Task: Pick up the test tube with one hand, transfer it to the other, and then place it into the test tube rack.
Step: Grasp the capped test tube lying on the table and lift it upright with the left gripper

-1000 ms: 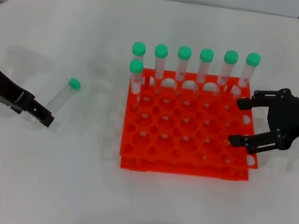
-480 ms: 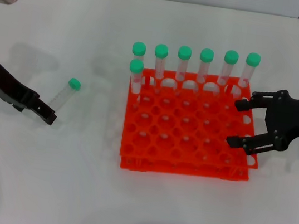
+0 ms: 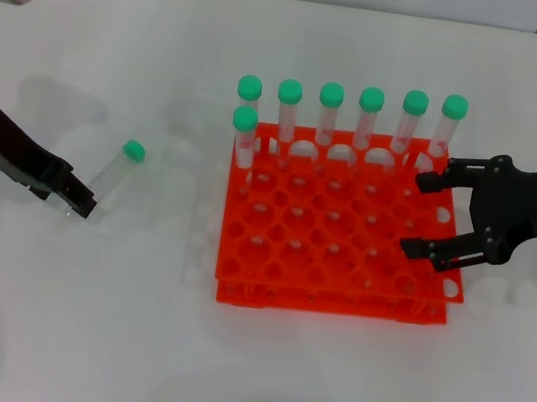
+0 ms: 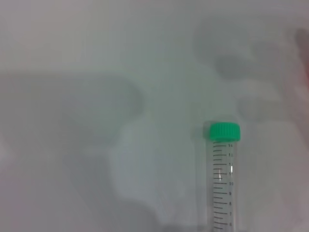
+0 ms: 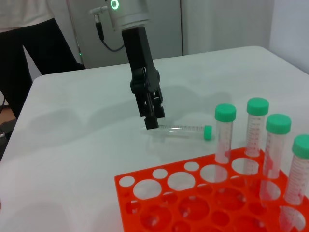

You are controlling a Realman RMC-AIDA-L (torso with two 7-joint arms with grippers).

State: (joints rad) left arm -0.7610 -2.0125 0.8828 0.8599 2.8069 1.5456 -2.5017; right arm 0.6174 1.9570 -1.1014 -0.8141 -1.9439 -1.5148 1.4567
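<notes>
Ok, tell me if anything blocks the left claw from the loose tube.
Nothing visible does. The left claw sits right at the bottom end of the tube, which lies flat on bare table, well apart from the rack.

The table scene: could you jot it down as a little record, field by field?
Loose tube: test tube lying on the white table, green cap pointing away from the robot
Left gripper: at the tube's bottom end
Right gripper: open, over the rack's right edge
Rack: orange test tube rack, seven capped tubes standing along its back
</notes>
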